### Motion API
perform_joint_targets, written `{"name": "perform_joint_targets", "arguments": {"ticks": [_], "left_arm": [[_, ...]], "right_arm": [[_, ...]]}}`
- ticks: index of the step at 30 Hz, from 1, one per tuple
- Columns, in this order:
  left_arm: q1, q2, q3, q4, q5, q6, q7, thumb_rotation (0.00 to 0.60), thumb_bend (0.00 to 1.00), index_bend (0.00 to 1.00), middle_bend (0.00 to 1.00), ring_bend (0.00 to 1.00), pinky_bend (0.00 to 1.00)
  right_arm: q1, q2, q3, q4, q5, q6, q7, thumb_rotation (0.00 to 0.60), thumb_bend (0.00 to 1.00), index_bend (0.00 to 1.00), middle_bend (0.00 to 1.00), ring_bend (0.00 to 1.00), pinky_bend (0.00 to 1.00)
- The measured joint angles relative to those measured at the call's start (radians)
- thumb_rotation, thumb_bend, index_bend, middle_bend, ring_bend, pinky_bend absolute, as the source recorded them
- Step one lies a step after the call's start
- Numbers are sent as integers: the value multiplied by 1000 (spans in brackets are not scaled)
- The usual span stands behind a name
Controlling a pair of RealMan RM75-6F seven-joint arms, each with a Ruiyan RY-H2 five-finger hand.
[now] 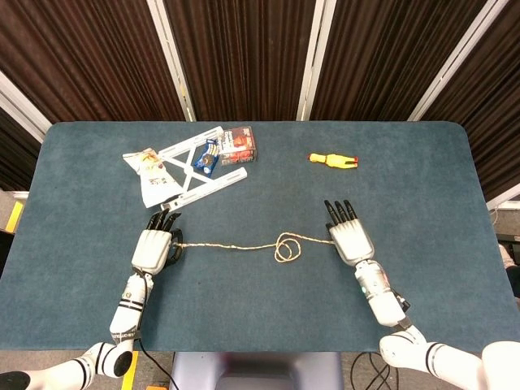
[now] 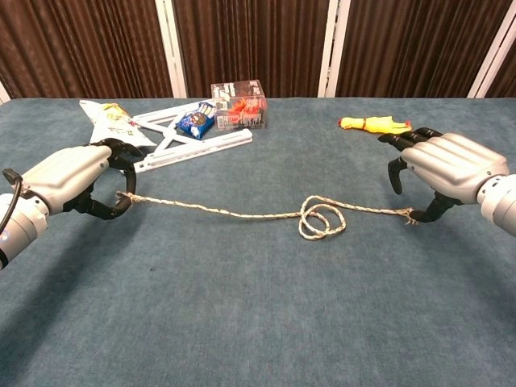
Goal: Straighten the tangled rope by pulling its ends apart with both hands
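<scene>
Thin twisted rope (image 2: 234, 212) lying across the middle of the table (image 1: 422, 171), with a small double loop (image 2: 320, 221) right of centre between the two hands. The left hand (image 2: 68, 176) has its fingers curled round the rope's left end and pinches it. The right hand (image 2: 447, 168) arches over the frayed right end (image 2: 409, 215) with thumb down beside it; whether it has yet closed on the strand cannot be told. The rope appears light, limp and slightly rough, so it should slide over the nap and the loop should open under a gentle outward pull; the best hold is at the very ends. The blue felt-like top offers mild friction. At the far side lie a white frame (image 1: 195, 169), a bag (image 1: 150, 175), a clear box (image 1: 240, 145) and a yellow toy (image 1: 332, 160); dark curtains (image 1: 244, 49) hang behind.
</scene>
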Motion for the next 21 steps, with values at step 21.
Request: {"name": "perform_joint_targets", "arguments": {"ticks": [21], "left_arm": [[-9,6,7,5,-5,-16,-5,600,537,681,136,0,103]], "right_arm": [[40,-32,-17,81,82,-71,-4,600,412,637,25,0,0]]}}
